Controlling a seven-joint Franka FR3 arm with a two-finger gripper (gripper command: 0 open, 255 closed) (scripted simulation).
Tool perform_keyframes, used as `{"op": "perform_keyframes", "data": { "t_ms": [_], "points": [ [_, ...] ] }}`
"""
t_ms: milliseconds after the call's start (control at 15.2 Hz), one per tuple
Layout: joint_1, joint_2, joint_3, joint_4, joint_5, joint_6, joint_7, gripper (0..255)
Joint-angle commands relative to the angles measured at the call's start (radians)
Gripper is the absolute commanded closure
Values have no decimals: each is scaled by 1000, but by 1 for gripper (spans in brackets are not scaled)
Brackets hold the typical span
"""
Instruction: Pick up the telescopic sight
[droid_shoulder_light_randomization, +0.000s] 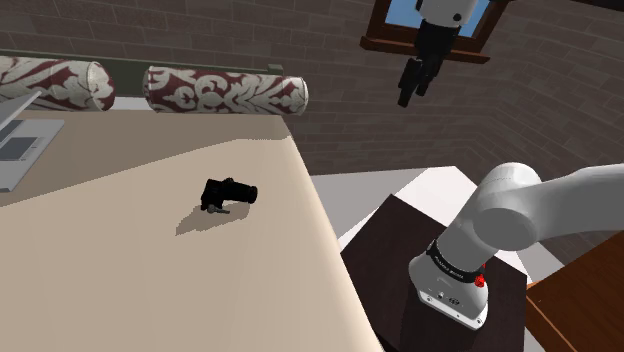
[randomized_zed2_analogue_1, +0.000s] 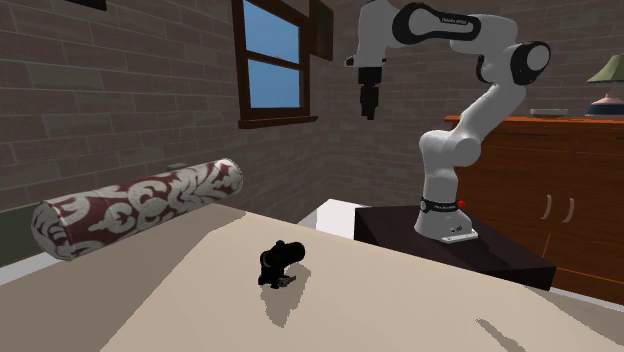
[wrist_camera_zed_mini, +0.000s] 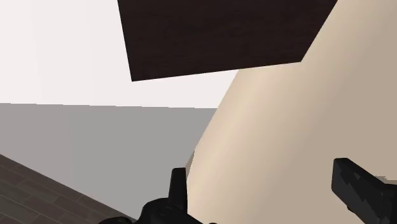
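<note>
The telescopic sight (droid_shoulder_light_randomization: 229, 192) is a short black tube with a small mount, lying on its side on the beige bed surface (droid_shoulder_light_randomization: 120, 270); it also lies near the bed's middle in the second exterior view (randomized_zed2_analogue_1: 280, 263). My black gripper (droid_shoulder_light_randomization: 412, 82) hangs high in the air, well above and to the shoulder view's right of the sight, in front of the window. The second exterior view has the gripper (randomized_zed2_analogue_1: 368, 103) pointing down, far above the stand. In the wrist view the fingers (wrist_camera_zed_mini: 357, 191) stand apart with nothing between them, over the bed's edge.
Two patterned bolster pillows (droid_shoulder_light_randomization: 226, 91) (droid_shoulder_light_randomization: 50, 82) lie along the bed's far side. A laptop (droid_shoulder_light_randomization: 25, 150) rests at the shoulder view's left. The dark stand (randomized_zed2_analogue_1: 470, 250) sits beside the bed, with a wooden cabinet (randomized_zed2_analogue_1: 560, 190) behind it. A window (randomized_zed2_analogue_1: 272, 60) is set in the brick wall.
</note>
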Motion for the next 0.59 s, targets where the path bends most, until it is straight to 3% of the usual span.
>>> {"op": "perform_keyframes", "data": {
  "t_ms": [0,528],
  "points": [
    [0,0,0,0,0,0,0,0],
    [58,309,66,109,22,120,4,0]
  ]
}}
